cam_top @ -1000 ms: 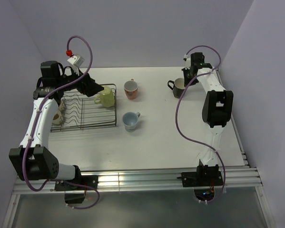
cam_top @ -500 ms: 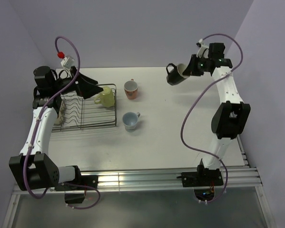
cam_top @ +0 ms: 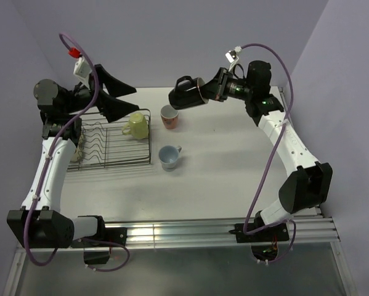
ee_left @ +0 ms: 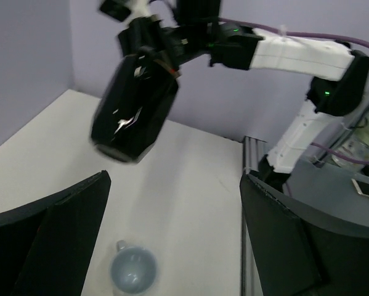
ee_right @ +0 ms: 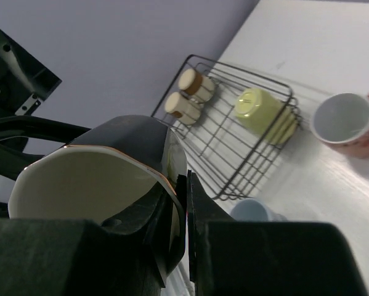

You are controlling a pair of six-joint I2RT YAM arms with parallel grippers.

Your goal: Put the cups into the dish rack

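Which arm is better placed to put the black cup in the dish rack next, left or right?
Left. The right pincer is shut on the black cup at its rim, holding it in the air right of the dish rack. The left pincer hangs open and empty, raised near the rack.

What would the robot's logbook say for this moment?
right claw: shut on black cup, airborne | left claw: open, empty | rack: yellow cup, two brown cups | table: pink cup, blue cup
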